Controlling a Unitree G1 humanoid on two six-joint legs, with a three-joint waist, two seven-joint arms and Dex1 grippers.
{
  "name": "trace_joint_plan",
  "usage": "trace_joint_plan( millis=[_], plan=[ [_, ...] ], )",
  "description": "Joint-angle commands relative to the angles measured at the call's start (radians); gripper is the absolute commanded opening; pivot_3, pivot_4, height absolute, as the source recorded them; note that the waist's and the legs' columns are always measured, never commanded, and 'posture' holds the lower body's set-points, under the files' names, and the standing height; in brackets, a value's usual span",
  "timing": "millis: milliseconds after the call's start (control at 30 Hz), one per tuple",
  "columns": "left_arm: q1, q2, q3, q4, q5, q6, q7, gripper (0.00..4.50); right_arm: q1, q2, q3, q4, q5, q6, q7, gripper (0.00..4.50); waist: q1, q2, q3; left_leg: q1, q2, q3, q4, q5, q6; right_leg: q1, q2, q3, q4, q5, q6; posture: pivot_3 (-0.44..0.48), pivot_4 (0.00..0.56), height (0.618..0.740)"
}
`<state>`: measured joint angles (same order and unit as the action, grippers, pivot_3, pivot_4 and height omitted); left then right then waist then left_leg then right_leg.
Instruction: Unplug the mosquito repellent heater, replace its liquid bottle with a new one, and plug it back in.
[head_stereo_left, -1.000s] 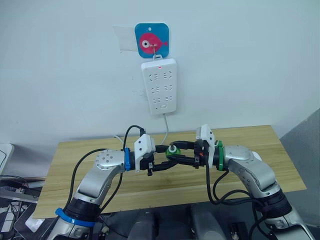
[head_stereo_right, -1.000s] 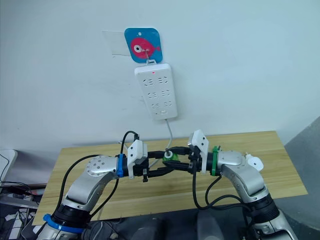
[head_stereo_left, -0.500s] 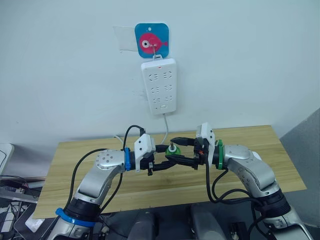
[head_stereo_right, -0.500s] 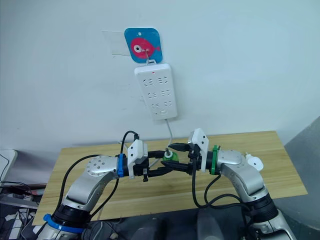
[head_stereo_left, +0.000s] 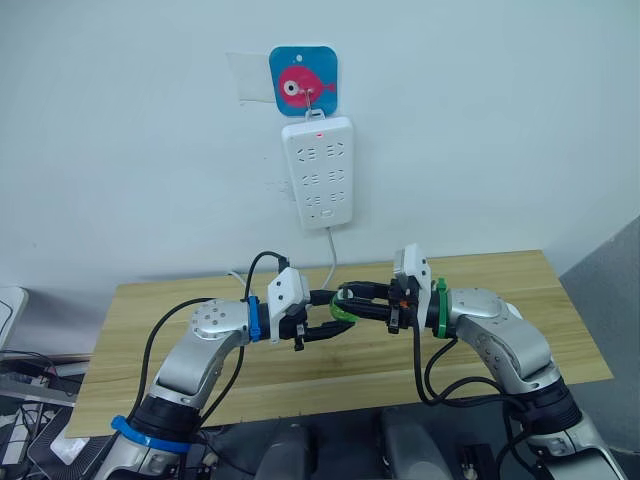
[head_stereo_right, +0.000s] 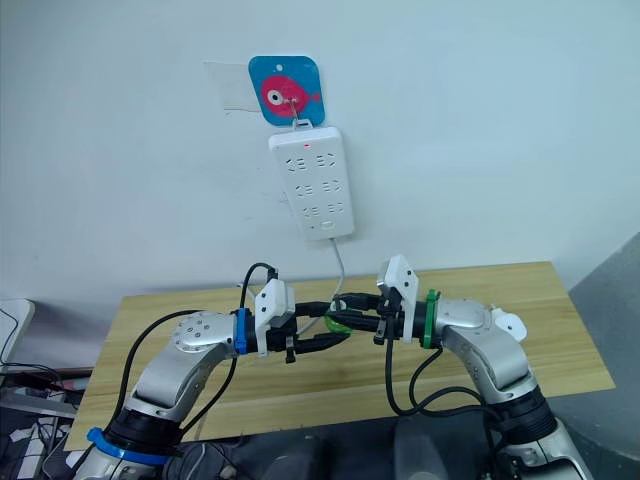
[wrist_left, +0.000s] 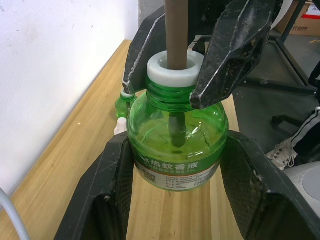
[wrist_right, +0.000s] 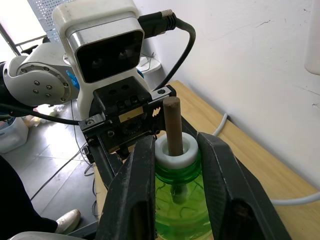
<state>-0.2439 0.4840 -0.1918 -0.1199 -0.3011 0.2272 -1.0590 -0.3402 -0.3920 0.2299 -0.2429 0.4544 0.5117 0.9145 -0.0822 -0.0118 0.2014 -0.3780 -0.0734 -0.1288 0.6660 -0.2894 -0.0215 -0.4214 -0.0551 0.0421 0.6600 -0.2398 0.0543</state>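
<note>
Green bottle (wrist_left: 175, 145) was held above the wooden table (head_stereo_left: 520, 300): left gripper (wrist_left: 175, 165) clamped its body, right gripper (wrist_right: 175, 165) pinched its white collar. White power strip (head_stereo_left: 320, 172) hung on the pale wall (head_stereo_left: 500, 120) behind.

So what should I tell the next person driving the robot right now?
Left gripper: shut on the body of a green bottle, held above the table.
Right gripper: shut on that bottle's white collar; wick bare, no cap.
A second green bottle sits on the table by the wall; which is new, I can't tell.
Done: the power strip has nothing plugged in.
Left: fit the new bottle into the heater, probably the white piece beside the right arm, then plug in.
</note>
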Motion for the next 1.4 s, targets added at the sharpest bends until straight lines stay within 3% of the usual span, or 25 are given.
trace_joint_plan(
  millis=[33, 67, 267, 333, 500, 667, 900, 1267, 1400],
  plan=[
    [-0.001, -0.001, -0.005, -0.029, -0.01, -0.024, -0.009, 2.15, -0.016, 0.015, -0.031, -0.058, 0.048, 0.005, -0.004, 0.86, 0.0, 0.0, 0.0, 0.0, 0.0, 0.0, 0.0, 0.0, 0.0, 0.0, 0.0, 0.0, 0.0, 0.0, 0.0, -0.115, 0.186, 0.74],
    [0.0, -0.002, -0.003, -0.03, -0.014, -0.02, -0.009, 2.15, -0.017, 0.018, -0.037, -0.06, 0.053, 0.012, -0.009, 0.86, 0.0, 0.0, 0.0, 0.0, 0.0, 0.0, 0.0, 0.0, 0.0, 0.0, 0.0, 0.0, 0.0, 0.0, 0.0, -0.115, 0.186, 0.74],
    [0.018, -0.042, 0.074, -0.074, -0.083, -0.013, 0.053, 4.14, -0.028, 0.101, -0.21, -0.047, 0.221, 0.202, -0.196, 0.86, 0.0, 0.0, 0.0, 0.0, 0.0, 0.0, 0.0, 0.0, 0.0, 0.0, 0.0, 0.0, 0.001, 0.0, 0.0, -0.119, 0.186, 0.74],
    [0.03, -0.064, 0.089, -0.1, -0.094, -0.019, 0.091, 4.5, -0.032, 0.134, -0.282, -0.036, 0.295, 0.274, -0.28, 0.86, 0.001, 0.0, 0.0, 0.0, 0.0, 0.0, 0.0, 0.0, 0.0, 0.0, 0.0, 0.0, 0.0, 0.0, 0.0, -0.124, 0.185, 0.74],
    [0.037, -0.16, 0.081, -0.107, -0.027, -0.119, 0.214, 4.5, -0.054, 0.289, -0.501, 0.011, 0.627, 0.468, -0.599, 0.86, 0.001, 0.0, 0.0, 0.0, 0.0, 0.0, 0.0, 0.0, 0.0, 0.0, 0.0, 0.001, 0.0, 0.0, 0.0, -0.12, 0.181, 0.74],
    [-0.003, -0.234, 0.068, -0.063, 0.06, -0.257, 0.306, 4.5, -0.077, 0.336, -0.564, 0.019, 0.834, 0.517, -0.786, 0.86, 0.0, 0.0, 0.0, 0.0, 0.0, 0.001, 0.0, 0.0, 0.0, -0.001, 0.0, 0.001, 0.001, 0.0, 0.0, -0.121, 0.18, 0.74],
    [-0.06, -0.283, 0.059, 0.023, 0.099, -0.347, 0.359, 4.5, -0.085, 0.323, -0.545, 0.015, 1.003, 0.516, -0.91, 0.86, -0.004, 0.0, 0.0, 0.0, -0.001, 0.002, 0.0, 0.0, 0.001, 0.0, 0.0, 0.001, 0.002, 0.0, 0.0, -0.127, 0.181, 0.74],
    [-0.095, -0.321, 0.056, 0.06, 0.088, -0.372, 0.386, 4.5, -0.068, 0.301, -0.488, -0.003, 1.105, 0.462, -0.986, 0.86, -0.005, 0.0, 0.0, -0.001, -0.001, 0.002, 0.001, 0.0, 0.001, 0.0, 0.001, 0.001, 0.002, 0.0, 0.0, -0.138, 0.18, 0.74],
    [-0.096, -0.324, 0.054, 0.053, 0.081, -0.374, 0.378, 3.25, -0.059, 0.295, -0.476, -0.005, 1.126, 0.437, -1.002, 0.86, -0.005, 0.0, 0.0, -0.001, -0.001, 0.001, 0.001, 0.0, 0.001, 0.0, 0.001, 0.001, 0.002, 0.0, 0.0, -0.143, 0.182, 0.74]
  ],
)
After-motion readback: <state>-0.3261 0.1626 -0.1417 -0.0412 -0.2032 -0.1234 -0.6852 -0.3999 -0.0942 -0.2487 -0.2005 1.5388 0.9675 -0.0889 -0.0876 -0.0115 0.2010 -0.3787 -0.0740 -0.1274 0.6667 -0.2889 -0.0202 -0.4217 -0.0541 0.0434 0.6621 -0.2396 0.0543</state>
